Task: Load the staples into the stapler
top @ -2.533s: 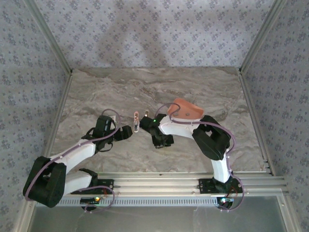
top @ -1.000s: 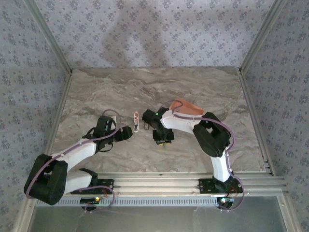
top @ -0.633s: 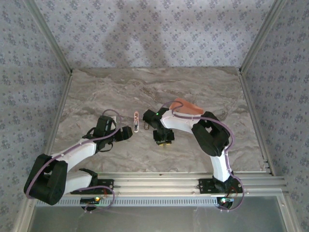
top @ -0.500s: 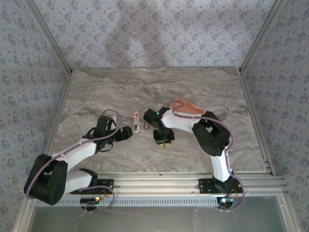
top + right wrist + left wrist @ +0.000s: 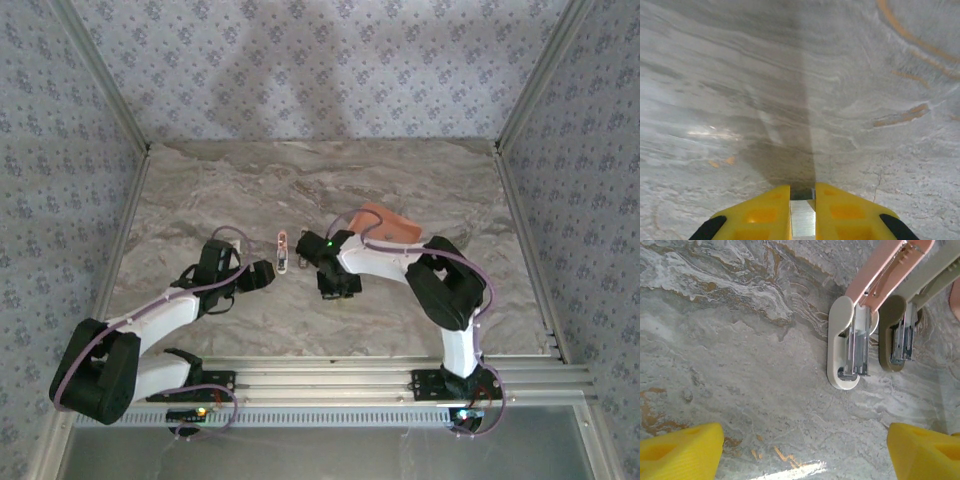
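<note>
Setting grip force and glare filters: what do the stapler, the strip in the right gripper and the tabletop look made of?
The stapler: matte cream base and pale pink arm look like plastic; its inner rail is mirror-bright, likely metal. The staples, pinched in the right gripper: pale grey, dull sheen, probably metal. The table: veined marble look with a glare patch; stone or laminate, cannot tell.
</note>
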